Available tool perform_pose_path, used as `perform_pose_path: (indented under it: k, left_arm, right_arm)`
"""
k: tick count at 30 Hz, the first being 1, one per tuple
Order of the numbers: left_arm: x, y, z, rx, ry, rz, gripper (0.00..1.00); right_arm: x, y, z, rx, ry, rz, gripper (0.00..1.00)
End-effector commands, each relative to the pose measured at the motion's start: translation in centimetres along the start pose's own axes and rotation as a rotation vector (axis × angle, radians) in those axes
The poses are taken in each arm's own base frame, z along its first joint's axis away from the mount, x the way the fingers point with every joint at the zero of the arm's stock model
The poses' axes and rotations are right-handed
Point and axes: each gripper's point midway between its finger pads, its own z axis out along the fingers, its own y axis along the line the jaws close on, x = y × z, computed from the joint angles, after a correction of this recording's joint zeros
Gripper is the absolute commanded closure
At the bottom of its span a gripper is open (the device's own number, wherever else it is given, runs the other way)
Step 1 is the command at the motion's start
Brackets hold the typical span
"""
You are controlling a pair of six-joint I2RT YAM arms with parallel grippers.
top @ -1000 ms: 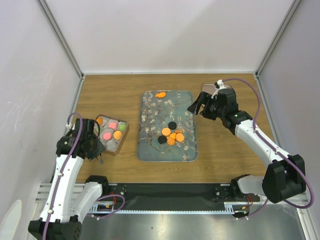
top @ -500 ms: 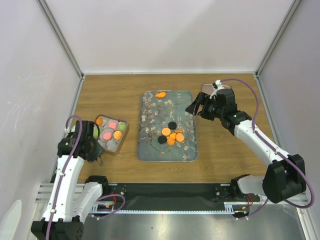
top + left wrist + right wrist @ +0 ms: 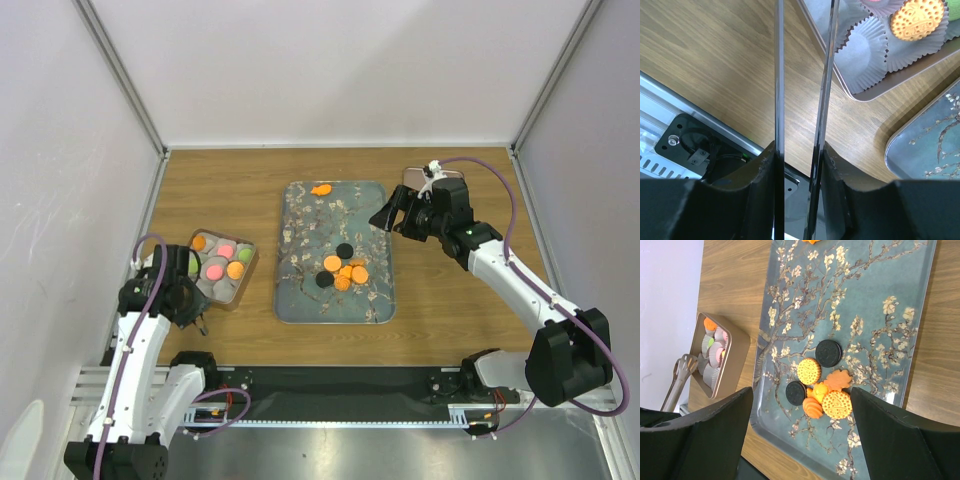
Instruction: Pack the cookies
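Observation:
Several cookies [image 3: 343, 270], orange and black, lie clustered on the floral tray [image 3: 300, 300], also seen in the right wrist view [image 3: 836, 404]. One irregular orange piece [image 3: 321, 189] sits at the tray's far edge. More cookies [image 3: 224, 262], orange, pink and green, rest in paper cups in a small tin [image 3: 243, 283]; one orange cookie [image 3: 916, 19] shows in the left wrist view. My left gripper [image 3: 183, 298] [image 3: 797, 150] is shut on metal tongs [image 3: 779, 75], just near-left of the tin. My right gripper [image 3: 392, 217] [image 3: 801, 390] hangs open and empty above the tray's right side.
An empty paper cup [image 3: 867, 55] sits in the tin's near corner. A small pinkish object [image 3: 418, 177] lies behind the right gripper. Grey walls enclose the wooden table [image 3: 450, 290] on three sides. A metal rail [image 3: 340, 385] runs along the near edge.
My left arm has drawn back slightly toward the near edge with the tongs. The right gripper has crept a little to the left. The cookies have not moved.

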Motion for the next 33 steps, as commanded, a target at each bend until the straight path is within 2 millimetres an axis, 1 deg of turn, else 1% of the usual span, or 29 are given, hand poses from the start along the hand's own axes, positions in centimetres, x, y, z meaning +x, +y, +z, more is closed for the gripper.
perform_pose_path:
  k: [1,3,7,9,23,27,33]
  left_arm:
    - [-0.8,0.2,-0.3,-0.007,-0.044,-0.046,0.6]
    - [-0.9,0.2,-0.4,-0.004,-0.045,-0.047,0.57]
    - [-1.1,0.0,-0.7,0.004,-0.045,-0.05,0.57]
    - [-1.0,0.1,-0.7,0.001,-0.046,-0.05,0.55]
    - [-1.1,0.0,-1.5,0.022,-0.055,-0.05,0.54]
    - [-1.6,-0.4,-2.0,0.044,-0.066,-0.033,0.54]
    - [-2.8,-1.2,-3.3,0.081,-0.098,-0.006,0.54]
  right_arm:
    - [-1.2,1.6,-0.3,-0.049,-0.029,-0.011,0.14]
    - [-1.2,1.7,-0.4,-0.051,-0.031,-0.013,0.14]
    - [-1.3,1.9,-0.5,-0.056,-0.035,-0.015,0.14]
    - [-1.2,1.8,-0.5,-0.054,-0.032,-0.012,0.14]
    - [-1.1,1.9,-0.5,-0.058,-0.031,-0.016,0.14]
    - [-1.2,1.8,-0.4,-0.056,-0.032,-0.01,0.14]
    - [-1.1,1.7,-0.2,-0.052,-0.03,-0.009,0.14]
